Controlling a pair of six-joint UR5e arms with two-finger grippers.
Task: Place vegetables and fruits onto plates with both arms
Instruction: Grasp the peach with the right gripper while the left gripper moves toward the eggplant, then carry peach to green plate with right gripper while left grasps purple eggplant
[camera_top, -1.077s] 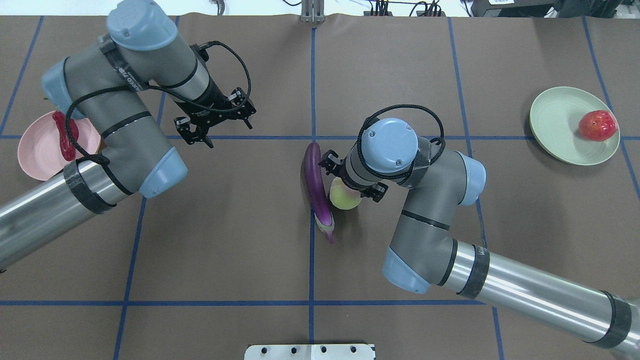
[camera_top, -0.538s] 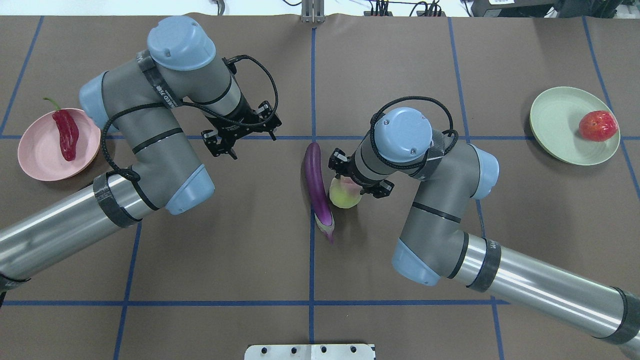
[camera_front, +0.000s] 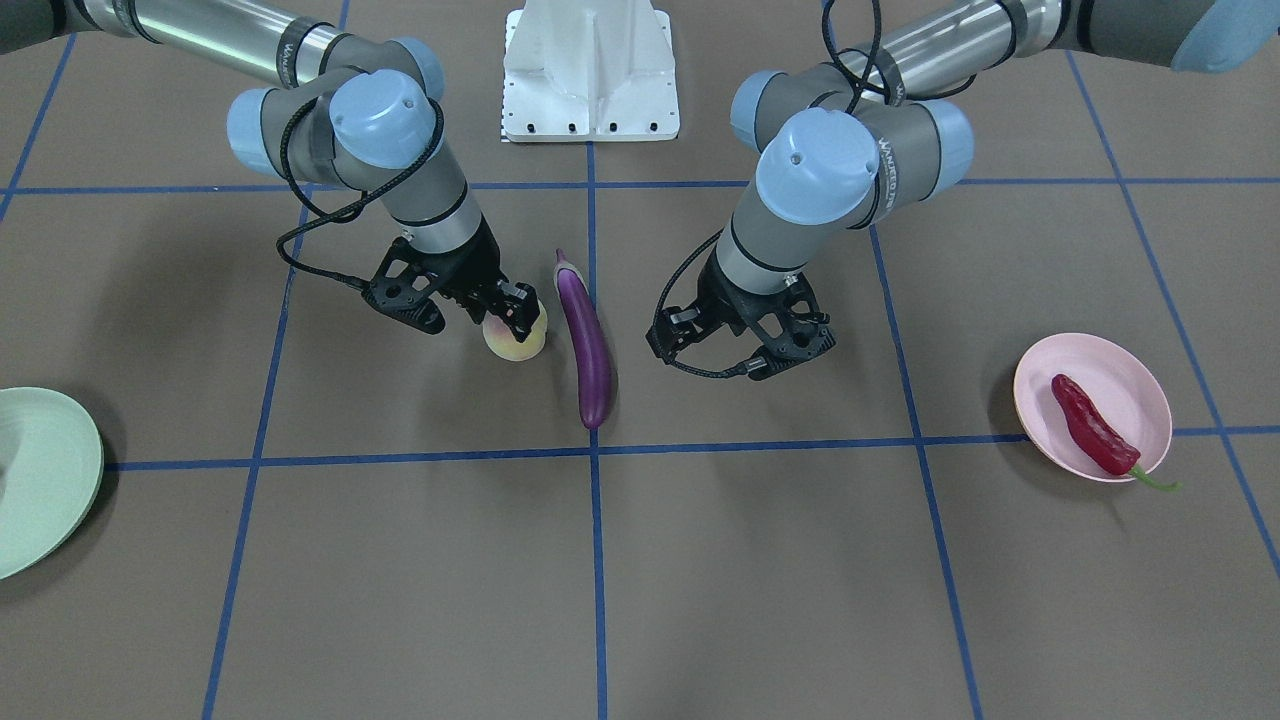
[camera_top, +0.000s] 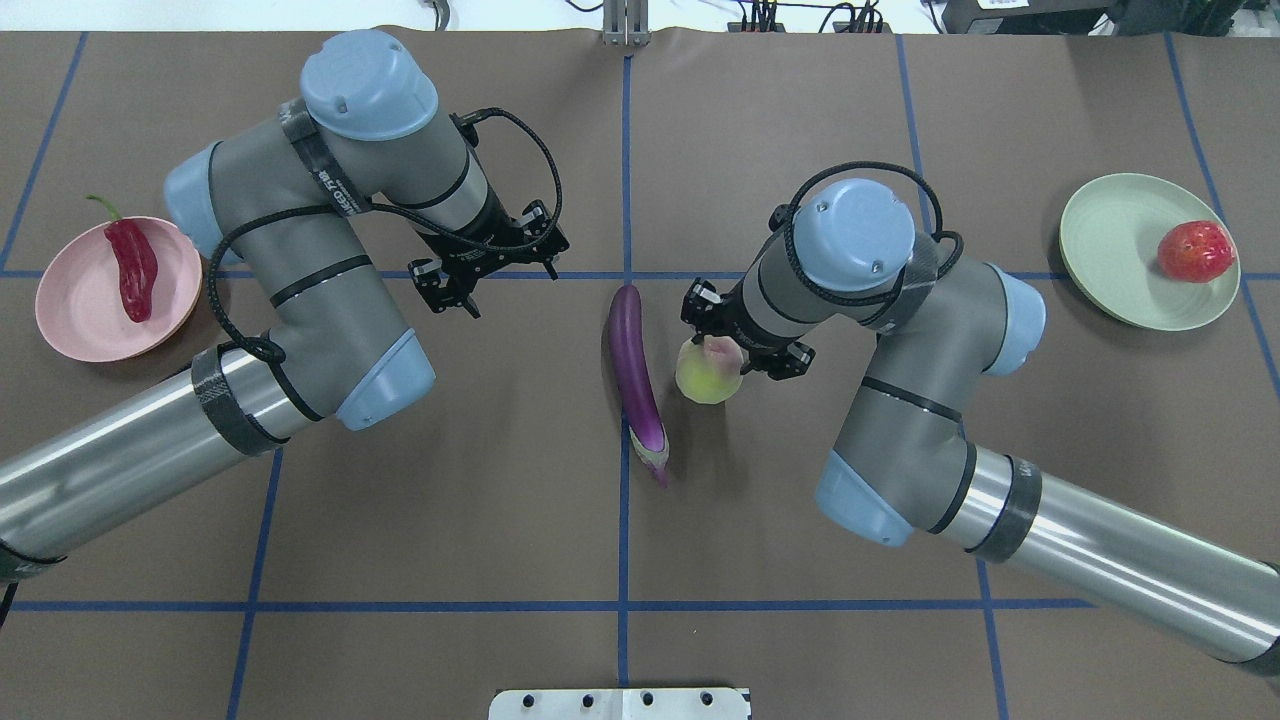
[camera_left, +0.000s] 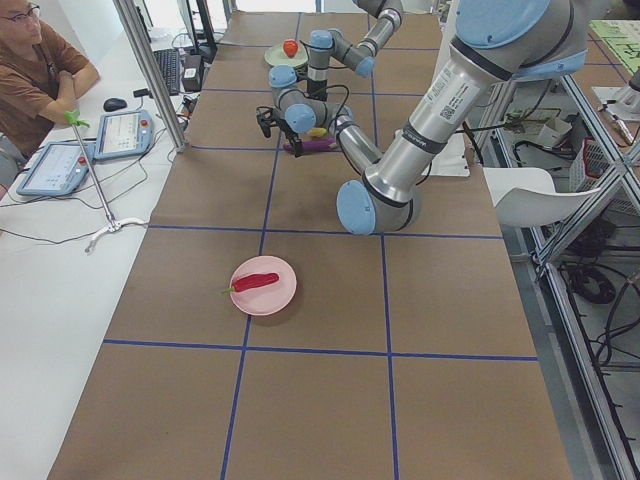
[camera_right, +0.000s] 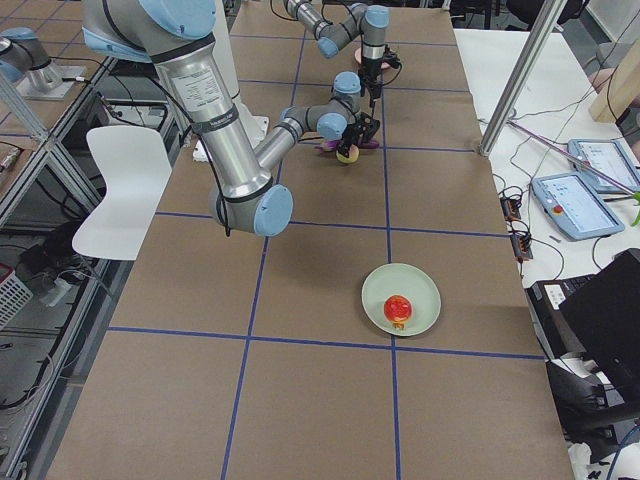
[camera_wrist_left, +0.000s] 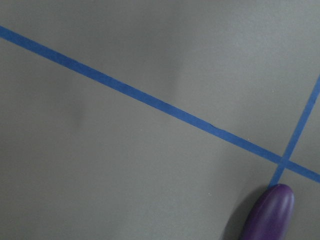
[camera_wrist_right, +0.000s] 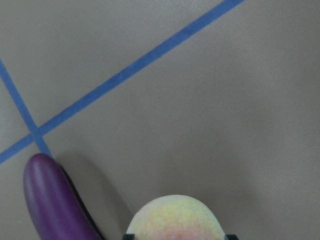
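Note:
My right gripper (camera_top: 720, 354) is shut on the pale yellow-green peach (camera_top: 708, 374) and holds it low over the table, just right of the long purple eggplant (camera_top: 636, 372). The peach (camera_wrist_right: 175, 218) and the eggplant's tip (camera_wrist_right: 50, 205) show in the right wrist view. My left gripper (camera_top: 452, 296) is open and empty, left of the eggplant's far tip (camera_wrist_left: 270, 216). The red chili pepper (camera_top: 133, 270) lies on the pink plate (camera_top: 75, 325) at the far left. The red-orange fruit (camera_top: 1195, 250) lies on the mint green plate (camera_top: 1105, 240) at the far right.
The brown table is marked with a grid of blue tape lines (camera_top: 624, 150). The white base block (camera_top: 620, 703) stands at the near edge in the middle. In the front-facing view the eggplant (camera_front: 586, 340) lies between the two grippers.
My right gripper has moved right and a little away with the peach in it, off the eggplant's side. My left arm swung from the pink plate toward the centre, uncovering the chili pepper.

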